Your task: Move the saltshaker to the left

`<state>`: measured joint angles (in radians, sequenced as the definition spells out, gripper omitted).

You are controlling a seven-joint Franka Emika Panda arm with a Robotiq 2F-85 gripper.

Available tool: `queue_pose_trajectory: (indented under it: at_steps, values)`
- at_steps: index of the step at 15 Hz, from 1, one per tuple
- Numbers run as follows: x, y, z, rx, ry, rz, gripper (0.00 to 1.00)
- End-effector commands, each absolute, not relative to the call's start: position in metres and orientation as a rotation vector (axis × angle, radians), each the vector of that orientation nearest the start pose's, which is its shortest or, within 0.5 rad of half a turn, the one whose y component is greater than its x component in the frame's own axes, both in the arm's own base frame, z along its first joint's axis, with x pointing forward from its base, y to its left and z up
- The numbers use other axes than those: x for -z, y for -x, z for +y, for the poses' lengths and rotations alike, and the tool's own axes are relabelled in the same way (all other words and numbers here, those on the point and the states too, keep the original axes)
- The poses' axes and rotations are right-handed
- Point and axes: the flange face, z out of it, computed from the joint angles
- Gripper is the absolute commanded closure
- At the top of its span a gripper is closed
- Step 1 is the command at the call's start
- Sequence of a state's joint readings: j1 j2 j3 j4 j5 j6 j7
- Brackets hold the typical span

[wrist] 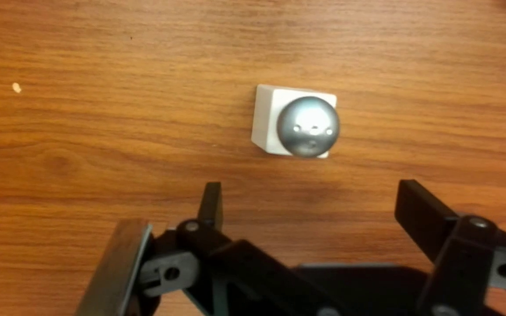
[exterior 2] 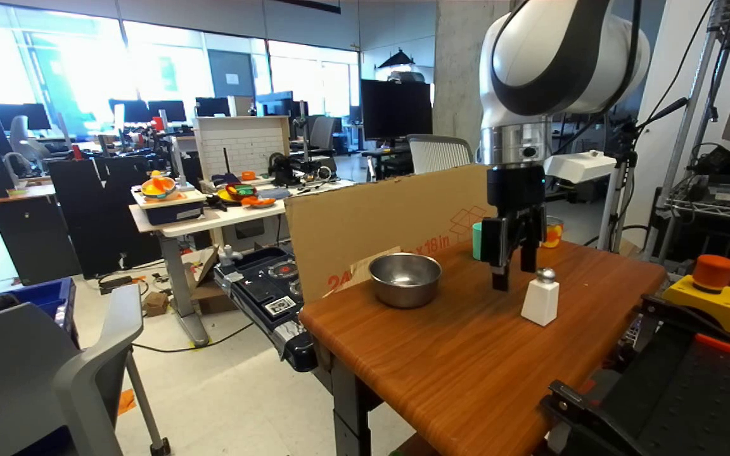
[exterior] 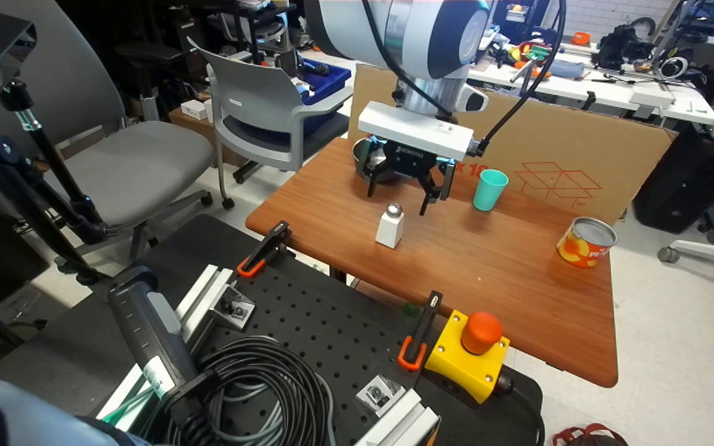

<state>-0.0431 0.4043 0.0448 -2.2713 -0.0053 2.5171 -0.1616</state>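
Grey marks the chair [exterior 2: 16,380] we see at the far left in an exterior view. Going right, we come to a metal bowl [exterior 2: 405,288] on the brown table [exterior 2: 454,373], near its left corner, with upright cardboard [exterior 2: 371,221] behind. Next we find a green cup [exterior 2: 477,242], partly hidden by the gripper [exterior 2: 514,272]. Its fingers hang above the table, spread well apart. Slightly right of them, the white saltshaker [exterior 2: 540,303] stands upright on the table; in the wrist view we see it beyond the fingertips, apart from both. Farther back we make out a can [exterior 2: 553,234], and at the far right a red button [exterior 2: 713,272] on a yellow box [exterior 2: 713,310].
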Motion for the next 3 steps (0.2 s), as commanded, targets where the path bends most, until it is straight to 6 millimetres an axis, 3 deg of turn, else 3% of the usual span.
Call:
queue_pose_trajectory:
  at_steps: [1, 3]
  values:
    - [-0.1661, -0.517, 0.0018, -0.244, 3.094, -0.253, 0.0]
    - [-0.1662, -0.5171, 0.0018, -0.243, 3.094, -0.25, 0.0]
